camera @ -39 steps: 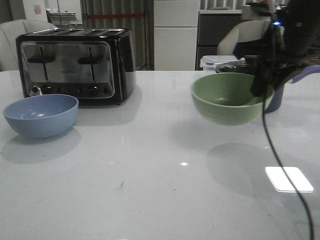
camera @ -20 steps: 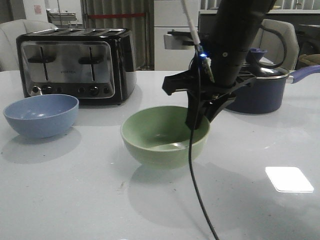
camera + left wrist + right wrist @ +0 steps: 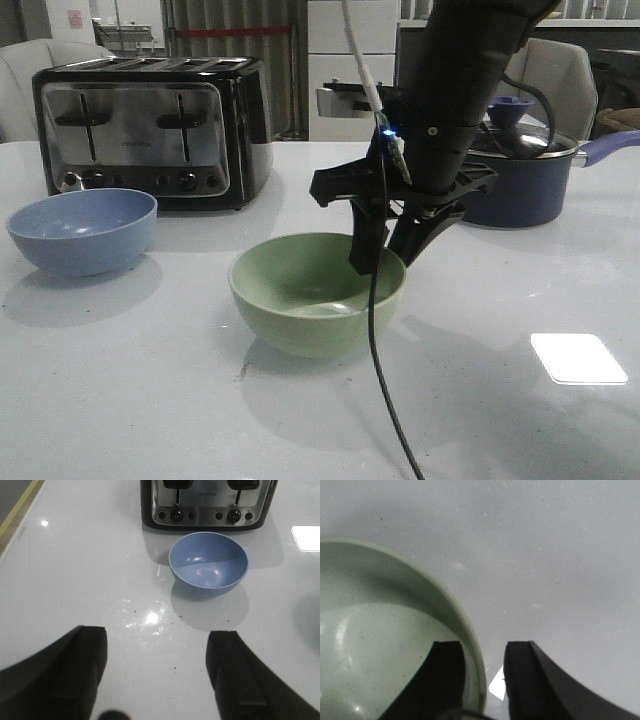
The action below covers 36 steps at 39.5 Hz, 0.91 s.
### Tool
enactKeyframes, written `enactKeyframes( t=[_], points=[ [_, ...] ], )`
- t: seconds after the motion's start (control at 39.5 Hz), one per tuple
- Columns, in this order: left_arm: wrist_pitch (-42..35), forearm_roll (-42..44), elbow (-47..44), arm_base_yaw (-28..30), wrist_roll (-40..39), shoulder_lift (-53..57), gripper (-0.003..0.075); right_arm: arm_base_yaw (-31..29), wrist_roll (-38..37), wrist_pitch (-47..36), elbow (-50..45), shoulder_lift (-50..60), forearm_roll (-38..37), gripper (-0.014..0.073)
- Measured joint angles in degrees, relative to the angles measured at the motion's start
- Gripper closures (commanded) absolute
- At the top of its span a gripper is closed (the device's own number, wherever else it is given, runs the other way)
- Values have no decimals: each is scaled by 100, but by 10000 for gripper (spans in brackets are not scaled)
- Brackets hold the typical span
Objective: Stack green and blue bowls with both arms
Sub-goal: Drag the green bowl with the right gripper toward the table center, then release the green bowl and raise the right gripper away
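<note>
Jaws of the right gripper (image 3: 385, 252) straddle the green bowl's (image 3: 316, 293) right rim, the bowl resting mid-tabletop (image 3: 150, 400); the blue bowl (image 3: 82, 230) sits well apart at left, before the toaster (image 3: 150, 130). A navy saucepan (image 3: 520, 180) stands behind. Left wrist view: the left gripper (image 3: 157, 675) hangs wide open above the tabletop, blue bowl (image 3: 208, 564) ahead. Right wrist view: fingers (image 3: 447, 672) flank the rim with a gap outside.
</note>
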<state>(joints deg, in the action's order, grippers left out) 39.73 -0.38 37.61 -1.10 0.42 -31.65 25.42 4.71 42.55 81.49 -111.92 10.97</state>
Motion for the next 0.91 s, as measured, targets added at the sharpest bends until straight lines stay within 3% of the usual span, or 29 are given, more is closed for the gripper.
enactKeyframes(
  t=[0.33, 0.91],
  points=[
    [0, 0, 0, 0, 0, 0, 230, 72, 72, -391, -355, 1308, 0, 226],
    [0, 0, 0, 0, 0, 0, 230, 242, 472, -415, -3042, 5291, -236, 226]
  ],
)
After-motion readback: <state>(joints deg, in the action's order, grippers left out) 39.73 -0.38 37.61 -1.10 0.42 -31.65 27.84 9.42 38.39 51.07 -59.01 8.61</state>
